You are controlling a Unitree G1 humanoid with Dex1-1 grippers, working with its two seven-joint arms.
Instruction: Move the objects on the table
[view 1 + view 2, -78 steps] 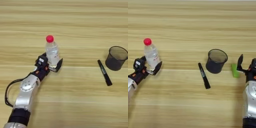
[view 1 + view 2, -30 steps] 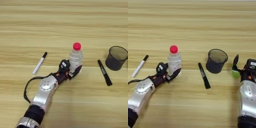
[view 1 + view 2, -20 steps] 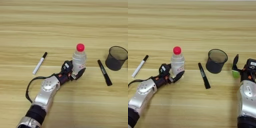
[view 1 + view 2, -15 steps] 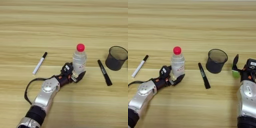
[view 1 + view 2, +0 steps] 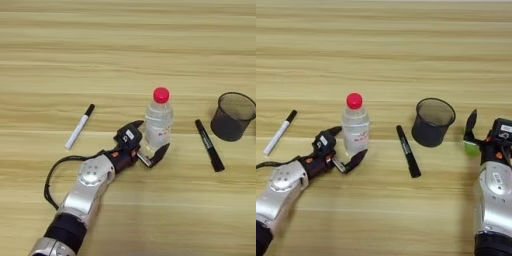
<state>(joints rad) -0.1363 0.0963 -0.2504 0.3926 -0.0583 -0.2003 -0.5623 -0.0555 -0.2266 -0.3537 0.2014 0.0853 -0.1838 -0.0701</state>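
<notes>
We open at the left gripper point(image 5: 150, 140), reached out over the middle of the table point(image 5: 125, 60), its two black fingers point(image 5: 159, 153) spread apart on either side of the base of the clear bottle point(image 5: 158, 121). One finger sits behind the bottle's left side, the other in front of it, neither visibly pressing in. The bottle stands upright, red cap on top.

Moving outward, to the left of that arm we see the white marker point(image 5: 79, 127) lying tilted on the wood, black cap pointing away from us, well apart from the gripper. To the bottle's right lies a black marker point(image 5: 209, 152), and just beyond that a dark mesh cup point(image 5: 432, 121) stands upright.

Over at the far right, the right gripper point(image 5: 473, 134) rests near the table's edge with the green block point(image 5: 471, 147) at its fingers; whether they are pinching it we cannot tell.
</notes>
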